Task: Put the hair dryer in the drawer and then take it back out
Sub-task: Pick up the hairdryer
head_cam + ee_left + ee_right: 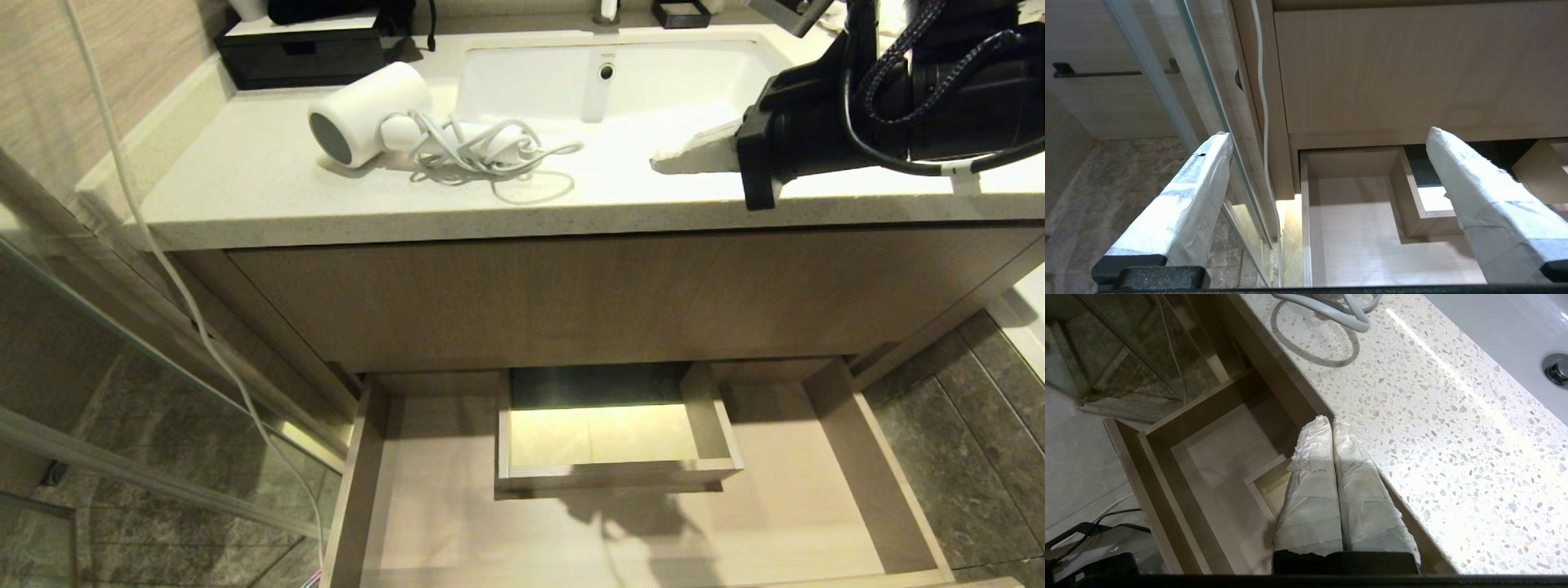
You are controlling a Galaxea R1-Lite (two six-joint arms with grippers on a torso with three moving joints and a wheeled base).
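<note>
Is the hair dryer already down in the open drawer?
No. The hair dryer lies on the countertop left of the sink, and the drawer below shows only bare wood.

Matt wood-grain drawer (816, 498); speckled glossy stone countertop (269, 196)

I'm looking down on a pale speckled stone countertop (245, 188) with a white sink (620, 77) sunk into it near the back edge. A black box (302, 49) sits at the back left corner of the countertop. Under the top runs a wood-grain cabinet front (604, 298). A glass panel (98, 392) stands to the left, with a thin white cable (175, 278) hanging past it. The floor (963, 441) is dark grey stone tile. Light glares off the countertop's front edge.
</note>
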